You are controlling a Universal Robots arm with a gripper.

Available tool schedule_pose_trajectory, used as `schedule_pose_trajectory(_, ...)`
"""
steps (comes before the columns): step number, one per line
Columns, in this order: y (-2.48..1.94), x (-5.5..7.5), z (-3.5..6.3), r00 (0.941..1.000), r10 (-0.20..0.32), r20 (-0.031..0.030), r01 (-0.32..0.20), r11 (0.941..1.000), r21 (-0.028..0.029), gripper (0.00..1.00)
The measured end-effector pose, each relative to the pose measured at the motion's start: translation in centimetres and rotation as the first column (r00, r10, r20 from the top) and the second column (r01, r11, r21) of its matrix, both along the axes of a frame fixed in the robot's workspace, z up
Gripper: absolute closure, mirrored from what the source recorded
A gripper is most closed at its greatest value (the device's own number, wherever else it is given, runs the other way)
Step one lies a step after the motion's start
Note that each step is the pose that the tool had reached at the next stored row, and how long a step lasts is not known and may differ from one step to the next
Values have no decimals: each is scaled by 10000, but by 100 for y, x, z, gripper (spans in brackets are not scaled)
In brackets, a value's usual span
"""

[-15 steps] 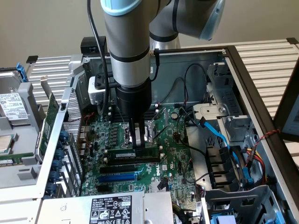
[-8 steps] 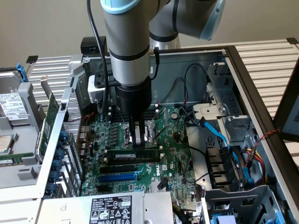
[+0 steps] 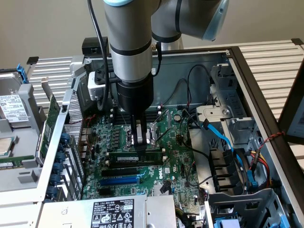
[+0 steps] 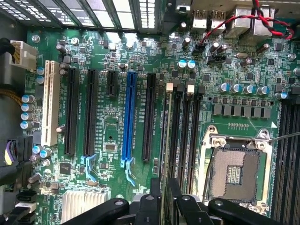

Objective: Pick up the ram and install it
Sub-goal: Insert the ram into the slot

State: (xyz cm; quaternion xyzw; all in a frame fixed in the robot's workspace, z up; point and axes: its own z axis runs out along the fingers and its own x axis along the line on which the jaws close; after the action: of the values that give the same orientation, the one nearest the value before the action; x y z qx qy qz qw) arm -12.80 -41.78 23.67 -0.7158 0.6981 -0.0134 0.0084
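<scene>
**A:** Where did we find the stick?

**B:** The long, thin, dark green-black ram (image 3: 151, 157) stood on edge just below the centre of the exterior view. It was lined up with a slot on the green motherboard (image 3: 173, 164). A long black plastic slot (image 3: 121, 170) lay between it and the long blue plastic slot (image 3: 121, 180) lower in the frame. From that angle we could not say whether it was fully seated.

**A:** How did it look?

**B:** It was a narrow circuit board with a pale label strip (image 3: 124, 157) along its face. In the wrist view the ram (image 4: 164, 140) showed only as a thin edge.

**A:** And the claw?

**B:** The black claw (image 3: 139, 142) pointed straight down over the middle of the ram's upper edge. In the wrist view the claw (image 4: 165, 199) straddled the stick. We could not tell whether it was clamped on the stick or standing loose around it.

**A:** How did we expect it to handle?

**B:** We judged it light and stiff, but fragile. It looked safest to take it by its flat faces near the middle of the upper edge. We thought twisting it or pushing it unevenly could harm the board or the slot.
</scene>
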Motion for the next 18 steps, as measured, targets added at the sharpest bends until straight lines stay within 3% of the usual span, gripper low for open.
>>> schedule_pose_trajectory(11,-1,-85,-12,10000,2,-12,-2,10000,5,78)
schedule_pose_trajectory(13,-1,-88,-15,10000,1,-14,-1,10000,3,80)
schedule_pose_trajectory(15,0,-89,-18,10000,0,-14,0,10000,5,89)
schedule_pose_trajectory(18,0,-89,-20,10000,1,-13,-1,10000,8,89)
